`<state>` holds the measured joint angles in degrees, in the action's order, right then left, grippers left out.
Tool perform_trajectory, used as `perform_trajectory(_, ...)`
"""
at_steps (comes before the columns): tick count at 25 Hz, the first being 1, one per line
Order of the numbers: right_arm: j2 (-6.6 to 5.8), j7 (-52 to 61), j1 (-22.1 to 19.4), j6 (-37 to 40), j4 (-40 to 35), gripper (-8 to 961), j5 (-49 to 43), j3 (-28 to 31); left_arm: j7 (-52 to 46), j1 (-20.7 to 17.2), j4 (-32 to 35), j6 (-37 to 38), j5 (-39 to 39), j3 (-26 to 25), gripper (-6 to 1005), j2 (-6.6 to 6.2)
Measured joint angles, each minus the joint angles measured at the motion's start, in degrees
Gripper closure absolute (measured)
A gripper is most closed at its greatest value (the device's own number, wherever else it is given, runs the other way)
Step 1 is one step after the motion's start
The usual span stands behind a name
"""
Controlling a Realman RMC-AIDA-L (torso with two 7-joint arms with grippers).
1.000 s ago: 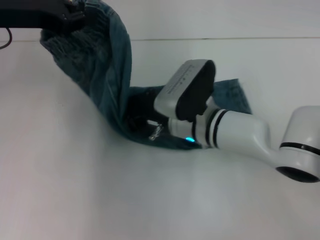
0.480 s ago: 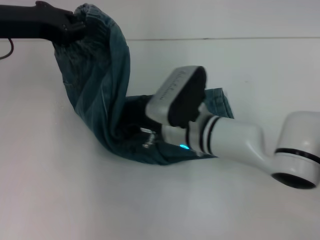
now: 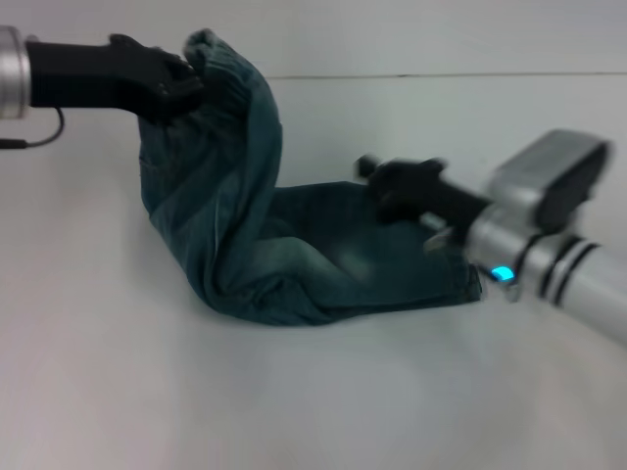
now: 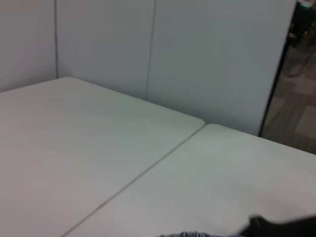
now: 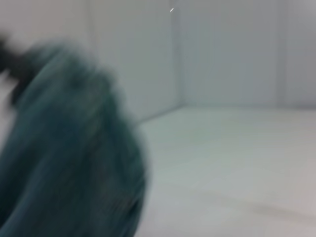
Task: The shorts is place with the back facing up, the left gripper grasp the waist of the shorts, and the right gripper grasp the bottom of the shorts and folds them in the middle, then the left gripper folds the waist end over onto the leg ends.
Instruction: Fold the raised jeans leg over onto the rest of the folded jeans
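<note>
Blue denim shorts [image 3: 294, 264] lie partly on the white table [image 3: 127, 392]. Their waist end [image 3: 220, 69] is lifted high at the back left, where my left gripper [image 3: 186, 80] is shut on it. The fabric hangs down from there in a curved fold to the leg ends [image 3: 431, 274], which rest flat on the table. My right gripper [image 3: 380, 186] hovers shut just above the leg ends and holds nothing. The right wrist view shows the hanging denim [image 5: 69, 148] close by, blurred. A sliver of the waistband [image 4: 185, 234] shows in the left wrist view.
A seam [image 3: 441, 75] crosses the table behind the shorts. White wall panels [image 4: 173, 59] stand beyond the table's far edge. Bare tabletop lies in front of the shorts and to their left.
My right arm has pulled back to the right, off the shorts, uncovering the flat leg ends. My left gripper has carried the raised waist to the right.
</note>
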<state>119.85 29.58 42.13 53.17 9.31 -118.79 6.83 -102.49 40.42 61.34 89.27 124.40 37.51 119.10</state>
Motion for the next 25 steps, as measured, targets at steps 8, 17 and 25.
perform_trajectory(8, -0.27, 12.6, -2.6, 12.1, -14.3, 931, 8.4, 5.7, 3.5, -0.3, -2.6, -4.5, -1.8, 8.6, 893, 4.77)
perform_trajectory(17, -0.48, 16.8, -4.7, 12.5, -16.8, 927, 13.5, 5.4, 7.6, 0.7, -16.4, -18.1, -12.9, 26.3, 884, 5.22)
perform_trajectory(25, -0.48, 17.1, -4.8, 11.2, -16.4, 924, 13.4, 4.8, 8.3, 0.6, -18.0, -21.3, -19.2, 33.7, 747, 5.35)
